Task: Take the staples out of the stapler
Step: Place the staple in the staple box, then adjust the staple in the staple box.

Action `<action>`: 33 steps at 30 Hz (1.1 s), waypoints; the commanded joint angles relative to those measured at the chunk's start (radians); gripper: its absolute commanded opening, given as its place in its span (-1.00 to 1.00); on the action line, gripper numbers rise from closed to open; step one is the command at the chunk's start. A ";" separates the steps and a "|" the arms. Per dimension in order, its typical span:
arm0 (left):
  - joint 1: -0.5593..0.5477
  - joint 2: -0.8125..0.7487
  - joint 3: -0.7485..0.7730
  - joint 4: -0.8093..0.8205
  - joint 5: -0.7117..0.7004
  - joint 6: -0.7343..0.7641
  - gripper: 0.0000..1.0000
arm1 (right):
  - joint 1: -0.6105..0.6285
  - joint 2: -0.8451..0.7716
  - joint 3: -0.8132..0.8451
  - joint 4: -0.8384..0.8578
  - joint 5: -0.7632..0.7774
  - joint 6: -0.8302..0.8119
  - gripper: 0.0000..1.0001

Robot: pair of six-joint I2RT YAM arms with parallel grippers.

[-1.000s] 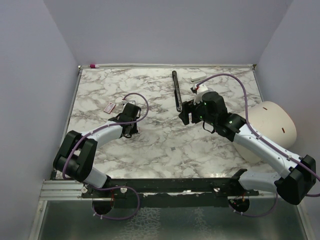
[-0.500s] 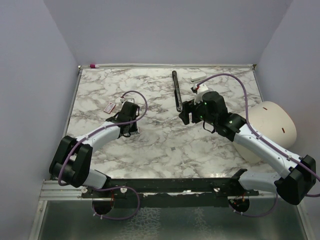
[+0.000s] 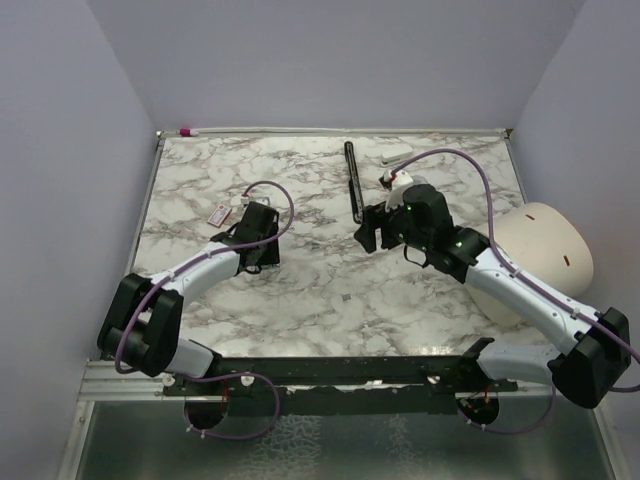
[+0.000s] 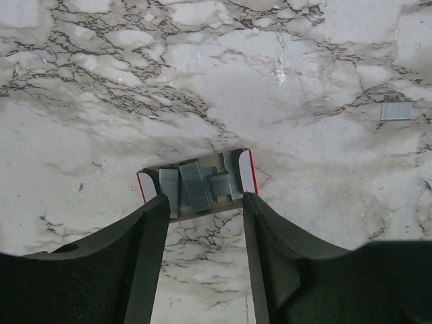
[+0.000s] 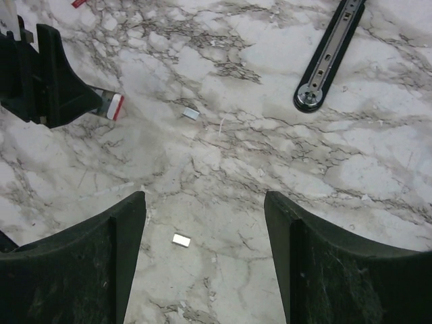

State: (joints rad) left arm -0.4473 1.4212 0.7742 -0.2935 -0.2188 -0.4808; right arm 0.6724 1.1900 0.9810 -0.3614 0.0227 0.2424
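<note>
Left tool (image 4: pixel 206 199) half open, tips at staple box (image 4: pixel 202 162) — right tool (image 5: pixel 206 197) wide

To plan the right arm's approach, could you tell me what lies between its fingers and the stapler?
In the right wrist view, one short staple strip lies on bare marble between the right fingers and the stapler.

L gripper (image 4: pixel 202 198) opened wider (L arm (image 3: pixel 190 270) swung out slightly).

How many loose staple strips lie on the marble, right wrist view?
2. One staple strip lies near the stapler; the other shows between the right gripper's fingers. Others may be hidden.
</note>
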 commanded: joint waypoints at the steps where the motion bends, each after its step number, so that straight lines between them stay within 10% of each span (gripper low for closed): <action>1: 0.027 -0.069 0.035 -0.058 0.072 -0.023 0.08 | -0.004 0.048 -0.024 0.091 -0.182 0.053 0.41; 8: 0.110 -0.068 0.035 -0.098 0.131 -0.039 0.12 | -0.004 0.180 -0.025 0.176 -0.382 0.138 0.41; 33: 0.122 0.075 0.030 -0.068 0.129 -0.076 0.06 | -0.004 0.184 -0.033 0.171 -0.345 0.113 0.41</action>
State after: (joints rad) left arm -0.3336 1.4818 0.8112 -0.3820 -0.0883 -0.5518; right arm 0.6720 1.3914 0.9558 -0.2108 -0.3241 0.3634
